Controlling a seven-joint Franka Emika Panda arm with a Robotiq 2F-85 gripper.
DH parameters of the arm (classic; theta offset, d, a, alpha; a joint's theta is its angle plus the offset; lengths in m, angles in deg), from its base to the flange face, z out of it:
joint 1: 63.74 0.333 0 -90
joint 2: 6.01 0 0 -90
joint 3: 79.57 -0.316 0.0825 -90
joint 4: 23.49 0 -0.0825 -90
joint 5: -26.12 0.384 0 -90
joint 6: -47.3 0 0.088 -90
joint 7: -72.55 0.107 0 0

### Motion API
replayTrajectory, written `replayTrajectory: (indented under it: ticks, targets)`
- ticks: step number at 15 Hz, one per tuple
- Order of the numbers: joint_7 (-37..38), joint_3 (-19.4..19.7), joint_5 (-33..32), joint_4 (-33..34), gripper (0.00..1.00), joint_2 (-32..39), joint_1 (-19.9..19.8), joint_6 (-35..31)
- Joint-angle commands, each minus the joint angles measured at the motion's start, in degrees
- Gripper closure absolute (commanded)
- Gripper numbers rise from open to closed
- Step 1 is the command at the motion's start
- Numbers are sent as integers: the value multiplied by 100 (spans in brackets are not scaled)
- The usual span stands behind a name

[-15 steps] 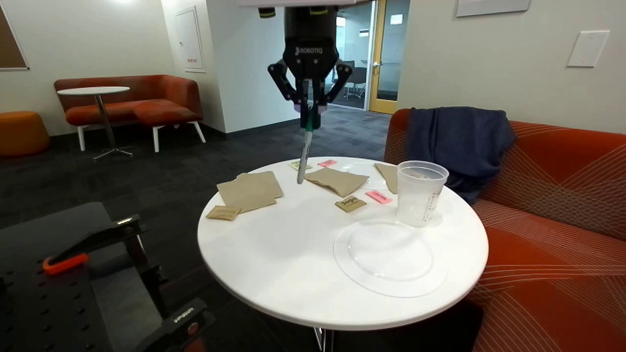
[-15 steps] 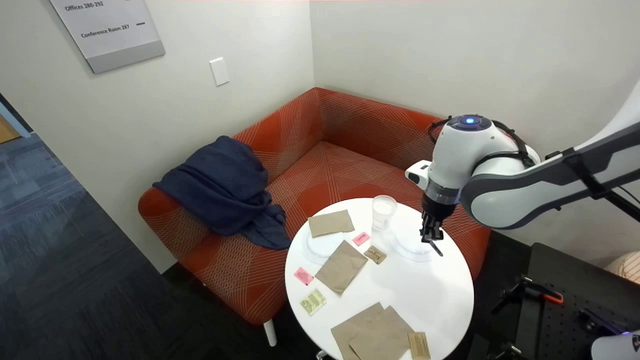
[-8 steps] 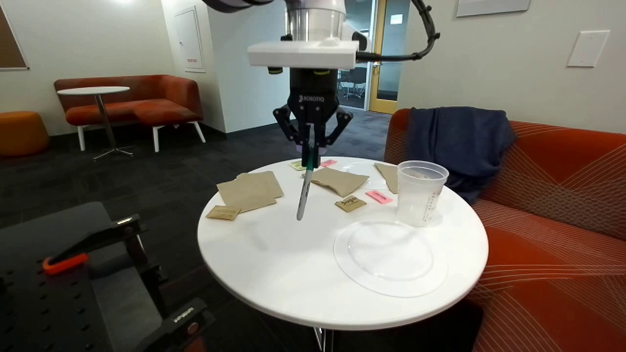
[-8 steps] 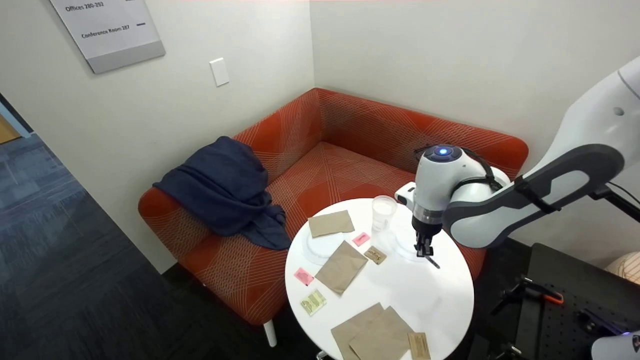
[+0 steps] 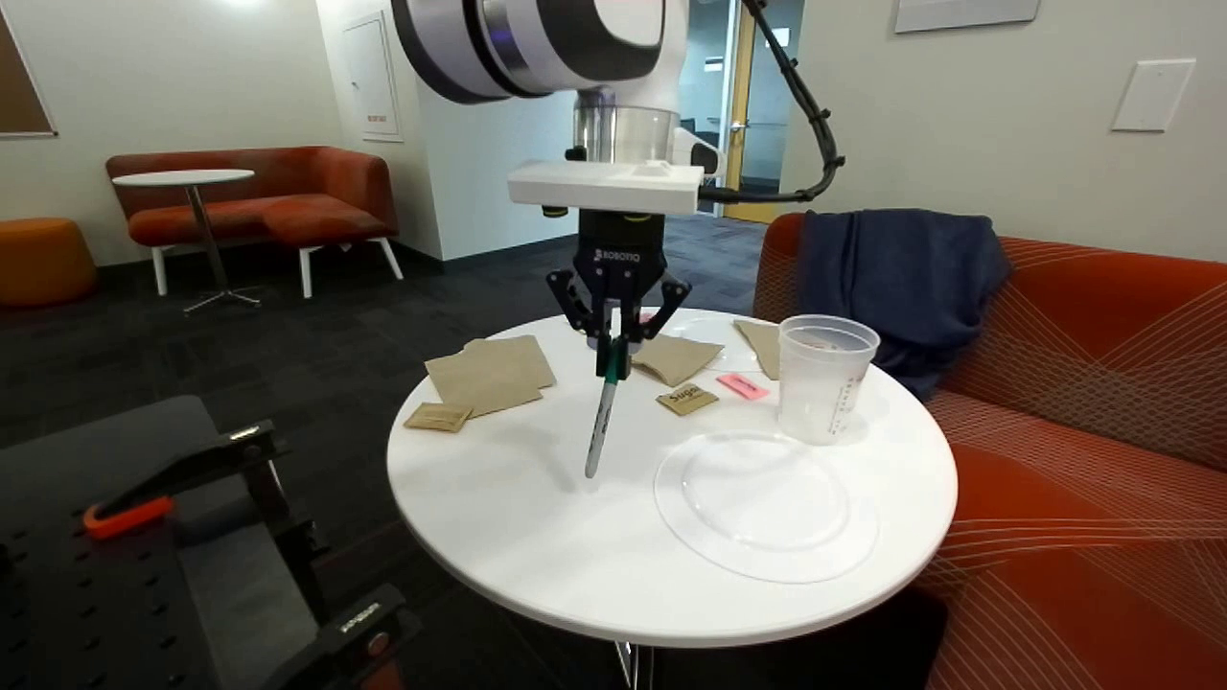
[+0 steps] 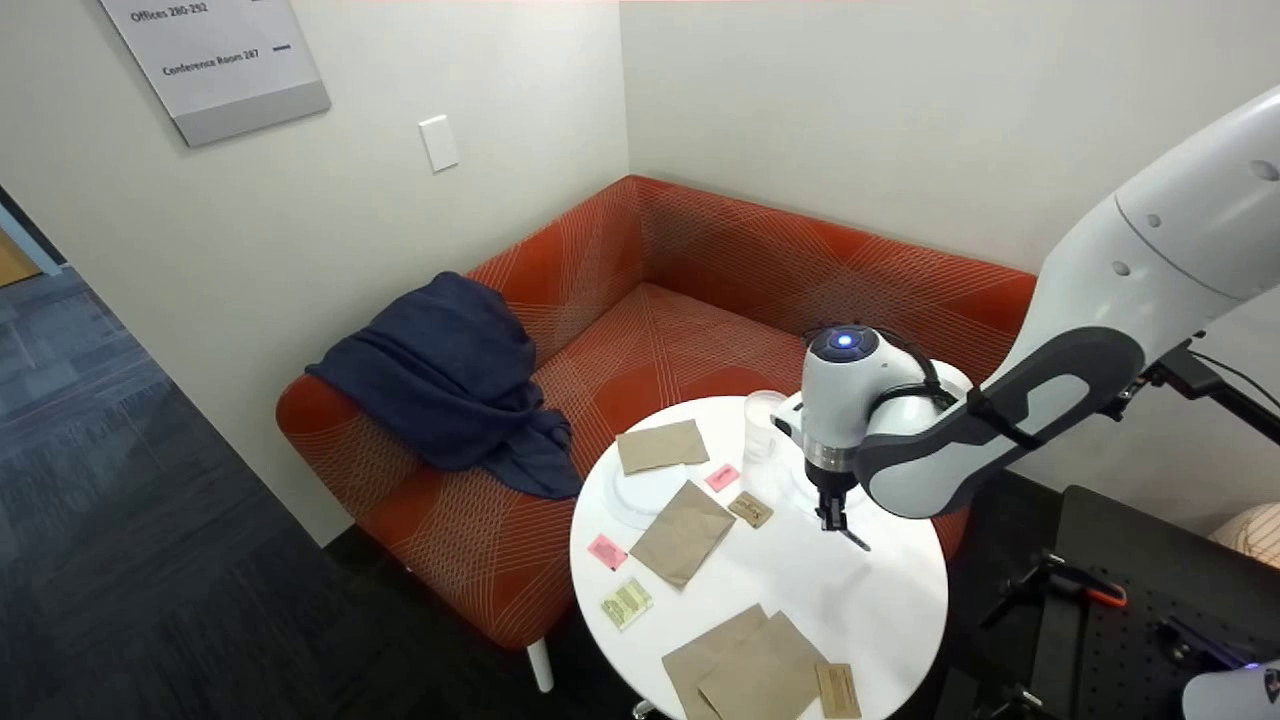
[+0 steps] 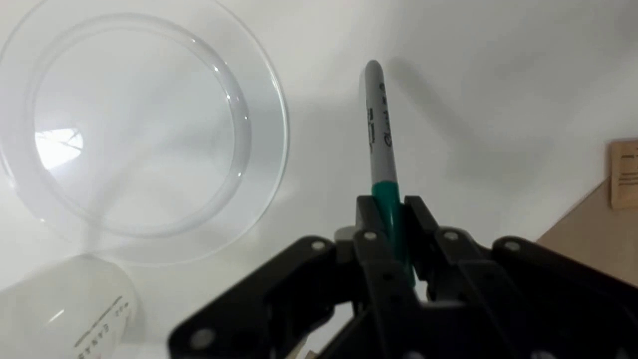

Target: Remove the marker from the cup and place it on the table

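Note:
My gripper (image 5: 613, 362) is shut on the marker (image 5: 601, 426), holding its teal end, with the grey end slanting down. The marker's low tip is close above the round white table (image 5: 537, 546); in the wrist view the marker (image 7: 380, 124) lies between the finger pads and its shadow falls just apart from the tip. The gripper also shows in an exterior view (image 6: 832, 520), with the marker (image 6: 854, 540) below it. The clear cup (image 5: 826, 383) stands upright on the table, apart from the gripper; it is partly cut off in the wrist view (image 7: 70, 309).
A clear round plate (image 5: 767, 508) lies in front of the cup. Brown napkins (image 5: 494, 374), a sugar packet (image 5: 687, 399) and a pink packet (image 5: 743, 385) lie around the table. A red sofa (image 6: 680, 330) with a dark blue cloth (image 6: 450, 370) borders the table.
My gripper has moved down toward the table with the marker still held, and the marker's tip is now much lower. The cup, plate and packets have not moved.

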Motion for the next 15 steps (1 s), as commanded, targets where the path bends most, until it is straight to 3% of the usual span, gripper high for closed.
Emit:
replayTrajectory:
  ticks: [1,3,10,15]
  targets:
    - [319,105,-249,206,56,237,99,7]
    - [316,94,-276,249,51,294,82,39]
    - [311,36,-253,-60,1,-486,59,118]
    - [0,-51,-82,-255,0,-1372,-51,383]
